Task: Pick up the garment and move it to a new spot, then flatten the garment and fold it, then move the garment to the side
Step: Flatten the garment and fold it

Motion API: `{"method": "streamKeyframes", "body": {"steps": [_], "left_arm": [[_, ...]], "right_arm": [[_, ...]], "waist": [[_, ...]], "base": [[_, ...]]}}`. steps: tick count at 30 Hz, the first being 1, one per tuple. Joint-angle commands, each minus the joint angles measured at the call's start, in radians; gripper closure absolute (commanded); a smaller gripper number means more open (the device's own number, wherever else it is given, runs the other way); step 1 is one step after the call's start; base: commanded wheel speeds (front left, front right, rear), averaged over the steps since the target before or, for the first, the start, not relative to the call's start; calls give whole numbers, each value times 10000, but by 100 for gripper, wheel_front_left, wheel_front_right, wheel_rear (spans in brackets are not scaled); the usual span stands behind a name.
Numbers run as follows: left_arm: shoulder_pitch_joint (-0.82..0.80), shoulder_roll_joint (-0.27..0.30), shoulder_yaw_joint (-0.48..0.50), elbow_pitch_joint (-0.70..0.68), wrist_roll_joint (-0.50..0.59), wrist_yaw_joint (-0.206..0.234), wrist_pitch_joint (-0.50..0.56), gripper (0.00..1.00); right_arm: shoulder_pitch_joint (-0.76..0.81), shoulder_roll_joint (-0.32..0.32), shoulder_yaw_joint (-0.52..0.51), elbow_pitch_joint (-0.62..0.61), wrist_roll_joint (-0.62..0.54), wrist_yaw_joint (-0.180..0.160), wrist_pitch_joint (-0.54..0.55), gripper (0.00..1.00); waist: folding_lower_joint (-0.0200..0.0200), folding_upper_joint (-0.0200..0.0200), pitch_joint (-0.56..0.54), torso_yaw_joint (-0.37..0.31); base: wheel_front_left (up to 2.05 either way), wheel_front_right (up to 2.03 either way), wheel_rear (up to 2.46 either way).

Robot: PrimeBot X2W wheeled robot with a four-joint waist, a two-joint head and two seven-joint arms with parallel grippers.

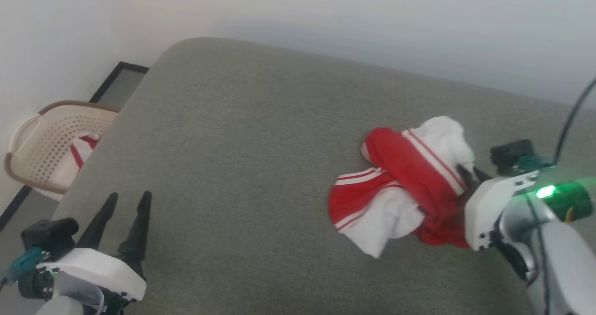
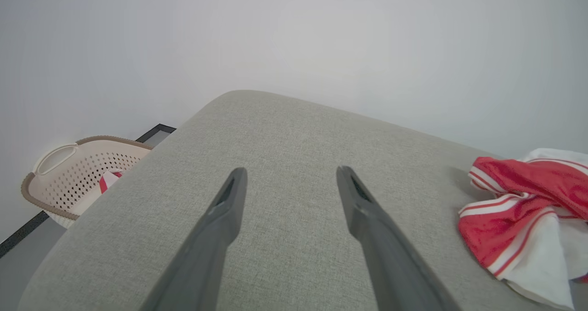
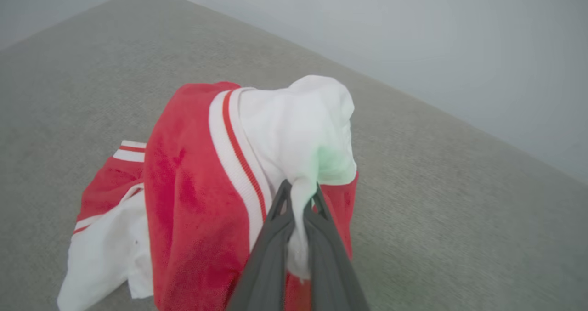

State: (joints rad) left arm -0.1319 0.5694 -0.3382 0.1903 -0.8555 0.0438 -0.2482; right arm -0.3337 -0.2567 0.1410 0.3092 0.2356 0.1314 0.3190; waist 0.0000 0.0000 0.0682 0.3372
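Note:
The garment [image 1: 405, 184], red with white panels and striped trim, lies crumpled at the right of the grey cushioned surface [image 1: 242, 143]. My right gripper [image 1: 468, 175] is shut on a white fold of the garment [image 3: 294, 132], the cloth pinched between its dark fingers [image 3: 275, 223] and pulled up a little. My left gripper [image 1: 125, 198] stands open at the lower left, well apart from the garment, nothing between its fingers [image 2: 229, 200]. The garment's edge [image 2: 519, 219] also shows at the right of the left wrist view.
A cream perforated laundry basket [image 1: 42, 143] stands on the floor off the surface's left edge, with red-and-white cloth [image 1: 84, 147] inside. A pale wall runs behind the surface. The surface's far-left corner is rounded.

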Motion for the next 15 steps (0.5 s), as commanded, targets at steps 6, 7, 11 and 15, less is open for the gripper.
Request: {"method": "streamKeyframes", "body": {"steps": [6,7,11,15], "left_arm": [[181,162,136,-104,-53,57,-55,0],[198,182,135,-116,-60,55,-53,0],[172,187,109,-146,-47,55,-43,0],[37,134,55,-112,-35,-5,-34,0]], "right_arm": [[396,-395,-846,-982,87,-14,481,100],[464,-443,-1041,-1091,111,-14,547,100],[865,-560,-1697,-1290,228,-14,853,100],[1269,-557,-2080,-908,191,-14,1028,100]], "waist": [[0,0,-95,-452],[0,0,-103,-512],[0,0,-114,-718],[0,0,-81,-852]], "base": [[0,0,0],[0,0,0],[0,0,0],[0,0,0]]}}
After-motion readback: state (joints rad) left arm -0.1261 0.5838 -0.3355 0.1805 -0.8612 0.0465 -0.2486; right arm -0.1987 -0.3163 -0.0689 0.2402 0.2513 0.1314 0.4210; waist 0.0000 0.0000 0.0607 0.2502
